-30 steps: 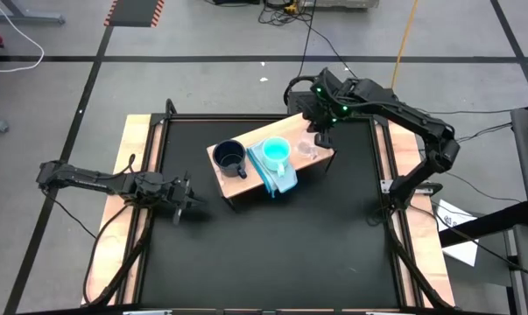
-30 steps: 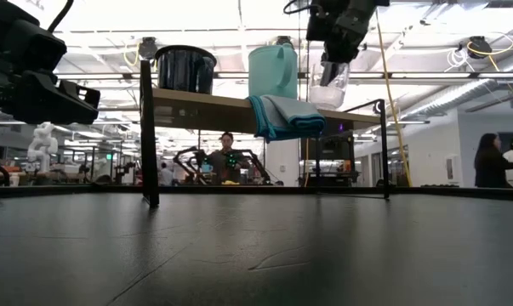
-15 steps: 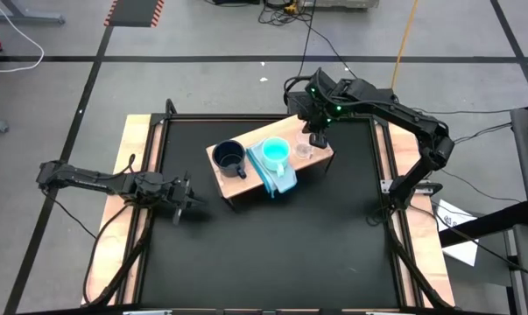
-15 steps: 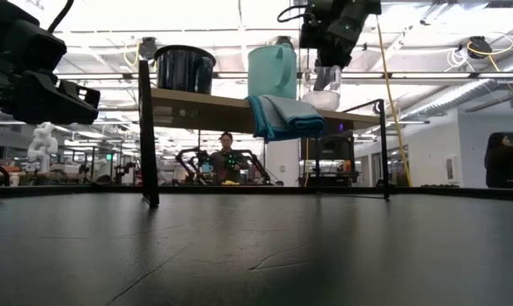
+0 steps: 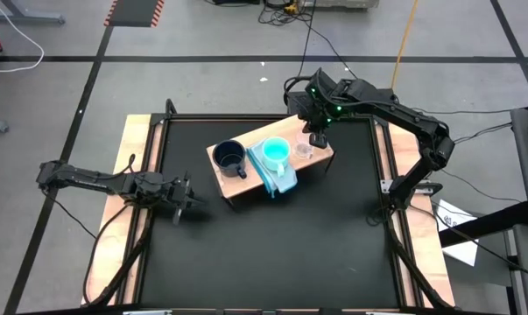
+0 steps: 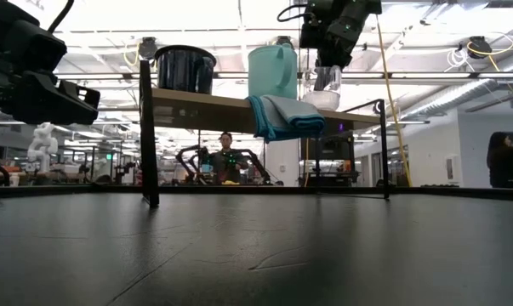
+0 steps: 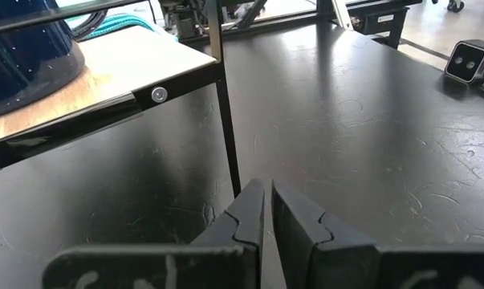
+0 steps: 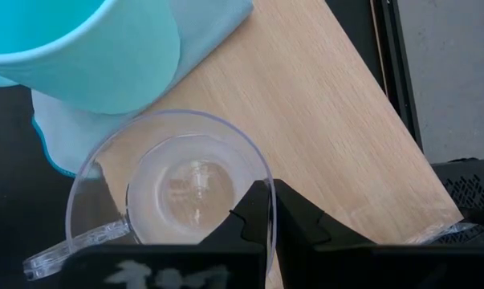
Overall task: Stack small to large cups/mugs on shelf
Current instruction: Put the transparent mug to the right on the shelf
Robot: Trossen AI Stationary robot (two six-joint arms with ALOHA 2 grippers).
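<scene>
The right end effector (image 5: 315,137), fingers pinched shut on the rim, holds the clear see-through glass mug (image 8: 172,189) directly beneath it on the light tan wooden shelf (image 5: 321,158), just right of the turquoise cup (image 5: 276,150).

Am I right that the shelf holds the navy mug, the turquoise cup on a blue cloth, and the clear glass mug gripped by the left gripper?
Not quite: it is the right gripper, not the left, that is shut on the rim of the clear glass mug, as the right wrist view shows. The left gripper waits over the table. The navy mug, turquoise cup and blue cloth sit on the shelf as you say.
</scene>
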